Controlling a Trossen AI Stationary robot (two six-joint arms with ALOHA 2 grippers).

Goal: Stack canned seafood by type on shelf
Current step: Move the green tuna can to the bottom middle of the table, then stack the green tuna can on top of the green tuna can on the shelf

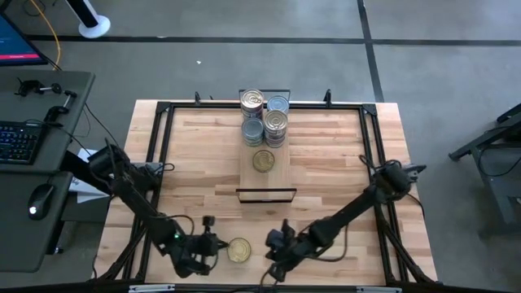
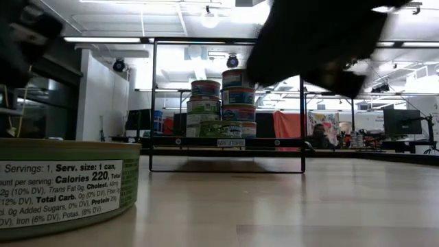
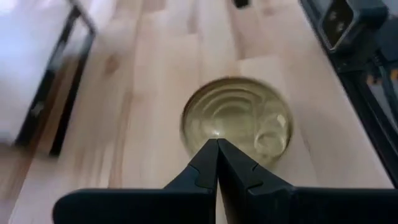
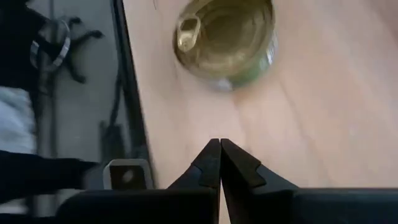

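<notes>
A gold-topped can (image 1: 238,250) with a green label (image 2: 65,185) stands alone on the tabletop near the front edge. My left gripper (image 1: 215,243) is shut at its left side, its tips (image 3: 217,147) by the can's rim (image 3: 208,134). My right gripper (image 1: 273,247) is shut to the can's right, short of the can (image 4: 225,40), tips (image 4: 219,146) over bare wood. The shelf (image 1: 266,179) lies mid-table. On its far end stand stacks of cans (image 1: 264,118) (image 2: 221,110), and one gold can (image 1: 263,160) sits flat in front of them. My left gripper's shut fingertips (image 3: 208,155) come slanting down from the table's left side, right at the near rim of the gold can's lid (image 3: 205,138). Whether they touch it I cannot tell. The can stands flat on the table.
Black frame rails (image 1: 163,146) run along the table's left, right and far edges. Bare wood lies between the shelf's near wire frame (image 1: 266,194) and the front can. A desk with a keyboard (image 1: 18,140) and a mouse (image 1: 37,199) stands off the left side.
</notes>
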